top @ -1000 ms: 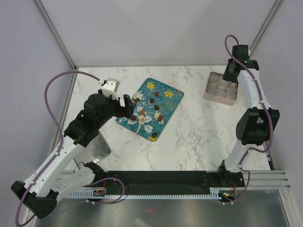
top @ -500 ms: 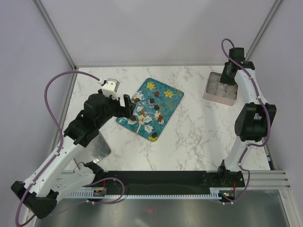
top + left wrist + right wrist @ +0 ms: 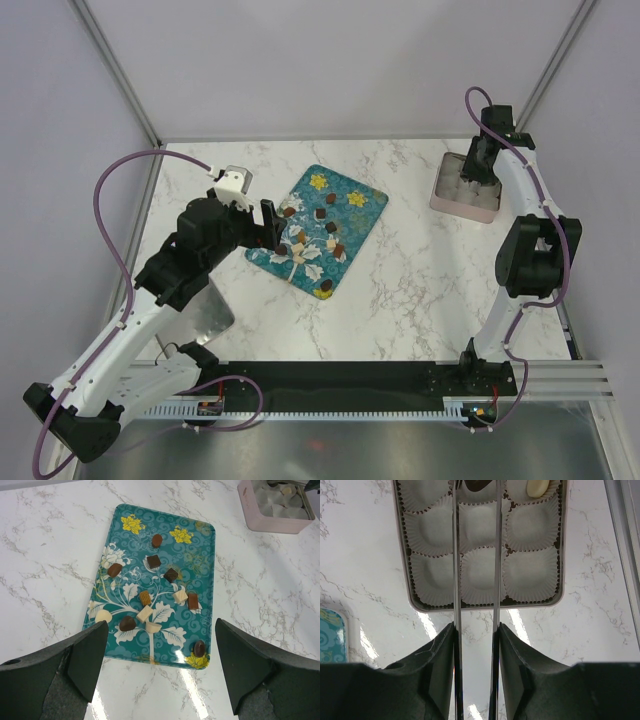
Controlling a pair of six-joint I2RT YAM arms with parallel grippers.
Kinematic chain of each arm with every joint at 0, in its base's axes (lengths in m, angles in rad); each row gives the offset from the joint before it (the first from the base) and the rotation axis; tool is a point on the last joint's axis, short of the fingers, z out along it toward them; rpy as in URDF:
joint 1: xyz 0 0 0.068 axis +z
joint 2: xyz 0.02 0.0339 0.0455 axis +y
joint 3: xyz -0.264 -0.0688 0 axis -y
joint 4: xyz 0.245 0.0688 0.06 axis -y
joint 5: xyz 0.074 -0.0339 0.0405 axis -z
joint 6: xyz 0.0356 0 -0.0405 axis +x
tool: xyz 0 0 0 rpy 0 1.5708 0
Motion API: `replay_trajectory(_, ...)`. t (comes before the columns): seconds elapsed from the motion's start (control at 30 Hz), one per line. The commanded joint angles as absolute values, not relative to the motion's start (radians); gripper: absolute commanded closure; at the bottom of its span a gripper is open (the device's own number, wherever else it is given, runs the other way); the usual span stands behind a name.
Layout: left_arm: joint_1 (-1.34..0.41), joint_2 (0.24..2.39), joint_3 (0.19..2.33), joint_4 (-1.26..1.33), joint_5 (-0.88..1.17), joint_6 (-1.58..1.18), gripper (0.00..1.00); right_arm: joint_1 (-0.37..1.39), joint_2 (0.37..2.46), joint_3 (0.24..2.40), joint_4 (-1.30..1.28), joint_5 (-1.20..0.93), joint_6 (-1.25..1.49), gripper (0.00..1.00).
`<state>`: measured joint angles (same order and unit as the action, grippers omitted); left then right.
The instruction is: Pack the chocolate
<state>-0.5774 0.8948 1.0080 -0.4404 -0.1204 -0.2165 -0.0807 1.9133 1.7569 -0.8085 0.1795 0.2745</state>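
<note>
Teal flowered tray [image 3: 202,545], brown and tan chocolates [image 3: 153,561], pink box [image 3: 272,526]

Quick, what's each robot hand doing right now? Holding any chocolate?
Left gripper: open, holding nothing, above the tray.
Right gripper: letting go of a dark chocolate over the box.

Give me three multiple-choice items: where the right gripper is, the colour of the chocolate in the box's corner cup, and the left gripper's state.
1. The right gripper is over: A the teal tray; B the pink box; C bare marble.
2. The chocolate in the box's corner cup is: A dark brown; B red; C cream.
3. The left gripper is: A open; B shut on a chocolate; C shut, empty.
B: paper cups lie under it, a dark chocolate between its fingers. C: it looks pale. A: its jaws stand far apart.
</note>
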Motion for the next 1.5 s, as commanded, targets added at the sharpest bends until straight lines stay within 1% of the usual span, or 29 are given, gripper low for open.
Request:
replay_trajectory(0.0,-0.569,0.891,1.025,-0.425,-0.112,-0.195,0.05,-0.081,1.913,1.767,-0.77,0.192,0.284,0.55)
replay_trajectory(0.1,-0.569,0.888,1.025,-0.425,-0.112,-0.195,0.05,-0.083,1.911,1.775,-0.772,0.192,0.276,0.52)
replay_trajectory(0.27,-0.568,0.89,1.025,-0.425,-0.113,-0.195,0.05,-0.081,1.904,1.781,-0.772,0.201,0.272,0.51)
replay_trajectory(0.57,-0.568,0.891,1.023,-0.425,-0.117,-0.195,0.05,-0.068,1.813,1.799,-0.793,0.135,0.279,0.52)
replay_trajectory(0.67,-0.568,0.893,1.023,-0.425,-0.118,-0.195,0.05,-0.02,1.767,1.776,-0.793,0.13,0.281,0.53)
replay_trajectory(0.87,-0.568,0.891,1.022,-0.425,-0.123,-0.195,0.05,0.204,1.712,1.689,-0.744,0.127,0.253,0.53)
replay_trajectory(0.9,-0.568,0.893,1.022,-0.423,-0.126,-0.195,0.05,0.268,1.694,1.663,-0.721,0.117,0.247,0.53)
replay_trajectory(1.1,-0.566,0.887,1.02,-0.425,-0.143,-0.196,0.05,0.463,1.651,1.576,-0.624,0.048,0.242,0.53)
replay_trajectory(1.3,-0.566,0.885,1.02,-0.425,-0.147,-0.198,0.05,0.56,1.667,1.539,-0.594,0.048,0.253,0.52)
replay_trajectory(1.47,-0.566,0.884,1.02,-0.425,-0.144,-0.198,0.05,0.584,1.715,1.509,-0.569,0.051,0.258,0.52)
